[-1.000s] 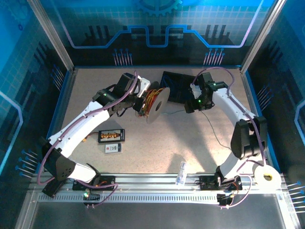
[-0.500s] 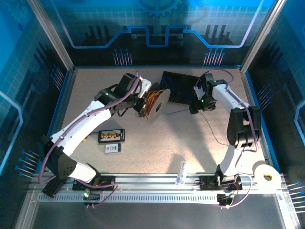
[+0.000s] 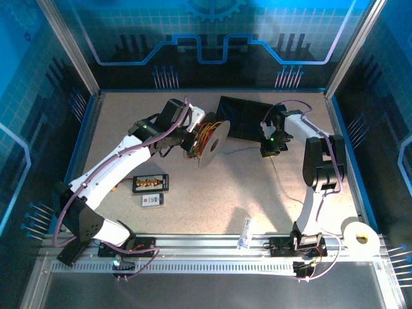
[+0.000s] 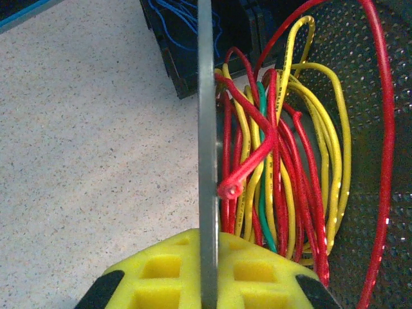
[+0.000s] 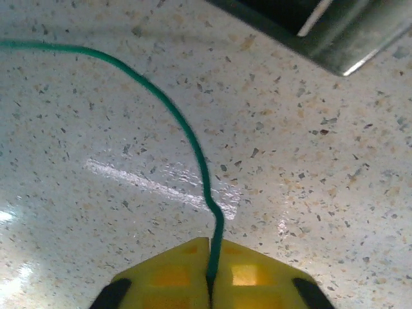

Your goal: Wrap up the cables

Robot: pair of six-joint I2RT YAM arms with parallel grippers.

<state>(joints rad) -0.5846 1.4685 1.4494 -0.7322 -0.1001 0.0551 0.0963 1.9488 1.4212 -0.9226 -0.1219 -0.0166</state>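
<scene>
Green cable (image 5: 193, 148) is the piece you have in hand. It leaves the tips of your right claw (image 5: 210, 251), which is pinched fully together on it, then curves away to the left over the speckled worktop (image 5: 96, 212). From above, its long axis lies roughly left to right, running slack from that claw to the spool (image 3: 214, 143). So the spool sits to the left of the right claw and well apart from it. On the spool, the wound cables (image 4: 277, 167) hang in loose red and yellow loops with 1 green strand, and a cut red end sticks out. Your left claw (image 4: 207, 257) is the nearer one to that bundle. It is clamped on the thin grey flange (image 4: 207, 116), which stands edge-on between its pads. I judge the next wrap turns on carrying the green cable leftward and round the spool.
</scene>
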